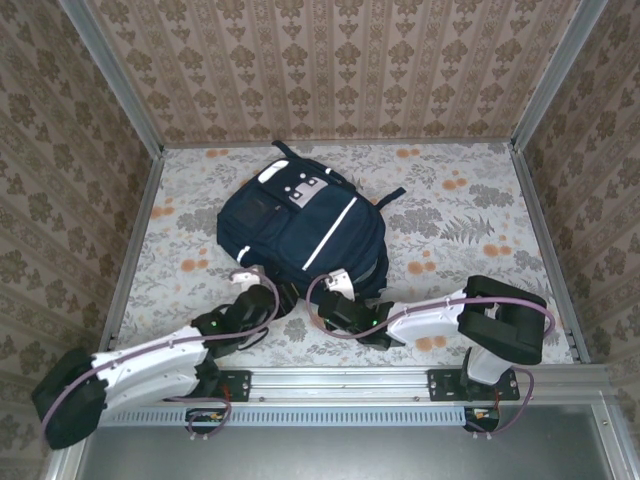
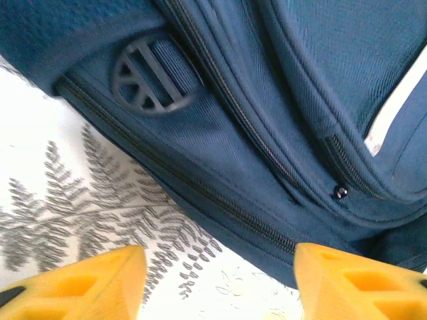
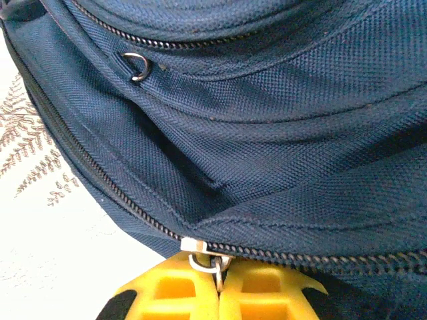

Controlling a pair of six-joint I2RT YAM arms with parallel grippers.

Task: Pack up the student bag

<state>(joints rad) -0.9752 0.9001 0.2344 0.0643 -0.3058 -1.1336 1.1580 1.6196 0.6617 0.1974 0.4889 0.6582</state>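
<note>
Your right gripper is clamped on the zipper pull of the backpack lying flat just ahead of both grippers, your left gripper gapes open beside its edge, and the zip looks closed, so packing seems barely begun.

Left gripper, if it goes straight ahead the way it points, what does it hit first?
Probably the bag, its zippered side, straight ahead of the open left gripper. A strip of tablecloth lies between them; depth is unclear, so it might brush that first.
</note>
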